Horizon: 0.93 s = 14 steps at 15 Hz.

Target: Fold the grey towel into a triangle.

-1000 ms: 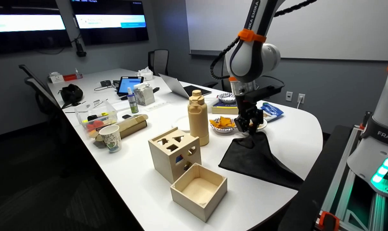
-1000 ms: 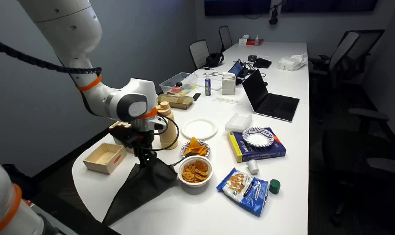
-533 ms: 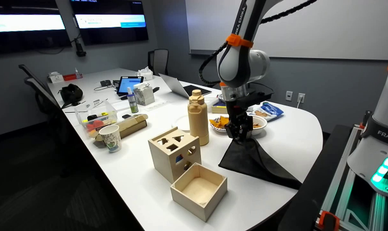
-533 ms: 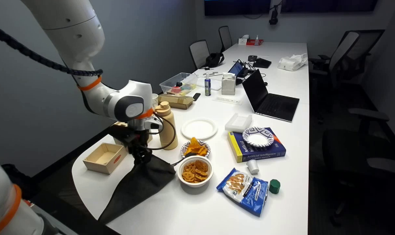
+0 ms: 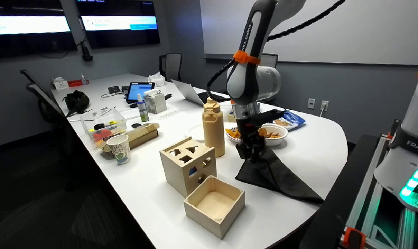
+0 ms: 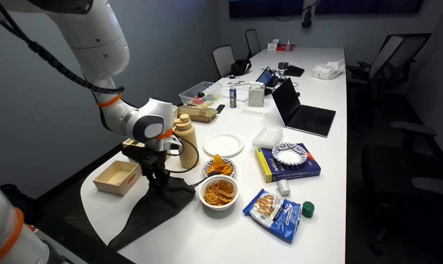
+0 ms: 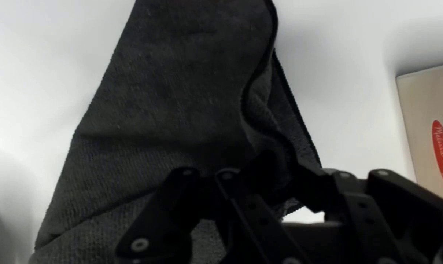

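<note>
The grey towel is a dark, thin cloth lying on the table near its rounded end. It also shows in another exterior view and fills much of the wrist view. Part of it is folded over, with a wavy hem above a lower layer. My gripper points down over the towel's end near the wooden boxes, low over the table. In the wrist view the gripper's fingers are close together with bunched towel between them. The pinch itself is dark. The gripper hides part of the cloth in both exterior views.
An open wooden box and a wooden shape-sorter box stand beside the towel. A tan bottle is close to the gripper. A bowl of pretzel crisps and a bowl of chips sit near the towel's edge.
My gripper has moved down and toward the wooden boxes, drawing the towel's fold with it. The towel lies lower and flatter, and the bowl of pretzel crisps shows more in an exterior view.
</note>
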Motion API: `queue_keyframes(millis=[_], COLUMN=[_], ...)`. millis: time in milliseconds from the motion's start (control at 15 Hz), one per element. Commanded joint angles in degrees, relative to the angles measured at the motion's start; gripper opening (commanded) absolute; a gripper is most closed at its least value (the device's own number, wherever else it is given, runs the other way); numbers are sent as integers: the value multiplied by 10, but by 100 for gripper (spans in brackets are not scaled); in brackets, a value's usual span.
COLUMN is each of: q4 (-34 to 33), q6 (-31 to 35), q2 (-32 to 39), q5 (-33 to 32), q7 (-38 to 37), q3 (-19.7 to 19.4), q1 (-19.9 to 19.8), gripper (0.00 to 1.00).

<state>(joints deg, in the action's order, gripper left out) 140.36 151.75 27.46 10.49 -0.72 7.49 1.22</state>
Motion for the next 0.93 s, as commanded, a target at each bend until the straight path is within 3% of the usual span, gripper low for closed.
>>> queue_keyframes(millis=[0, 533, 867], q4=[-28, -24, 13], q6=[-5, -4, -4], q2=[32, 18, -41], q5=[16, 50, 82], q7=[44, 129, 168], q3=[22, 72, 99], q1=[-24, -82, -108], gripper=[36, 96, 100])
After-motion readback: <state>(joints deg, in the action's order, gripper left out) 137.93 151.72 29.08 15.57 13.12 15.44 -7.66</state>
